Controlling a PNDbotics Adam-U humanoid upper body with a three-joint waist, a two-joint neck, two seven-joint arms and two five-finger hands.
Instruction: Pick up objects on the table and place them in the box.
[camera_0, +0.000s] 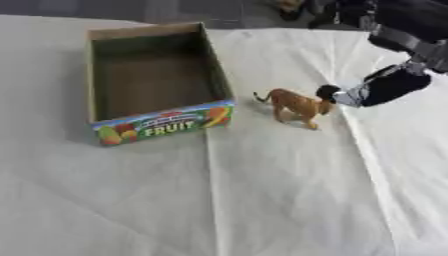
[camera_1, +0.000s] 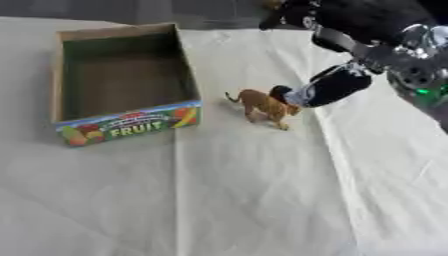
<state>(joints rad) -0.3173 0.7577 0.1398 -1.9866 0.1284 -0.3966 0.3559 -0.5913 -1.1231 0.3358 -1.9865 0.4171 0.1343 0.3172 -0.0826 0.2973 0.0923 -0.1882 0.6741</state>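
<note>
The right hand (camera_0: 385, 87) reaches in from the upper right, its fingertip (camera_0: 328, 92) at the head end of the toy lion (camera_0: 296, 105). The lion stands upright on the white cloth (camera_0: 262, 200), just right of the box (camera_0: 96, 85) and apart from its wall. The box lies open and appears empty, its "FRUIT" panel facing the camera.

Step in hand, by judgement: taking hold of the lion. A sound grasp would close across the body rather than the head, since a push at the head would likely tip or turn the figure. The lift should then clear the near right wall of the box before release over its floor.

The fingers are spread. Not verifiable: whether the fingertip touches the lion or merely sits beside it. The arm is cut off at the upper right edge. The left hand shows in neither view.
</note>
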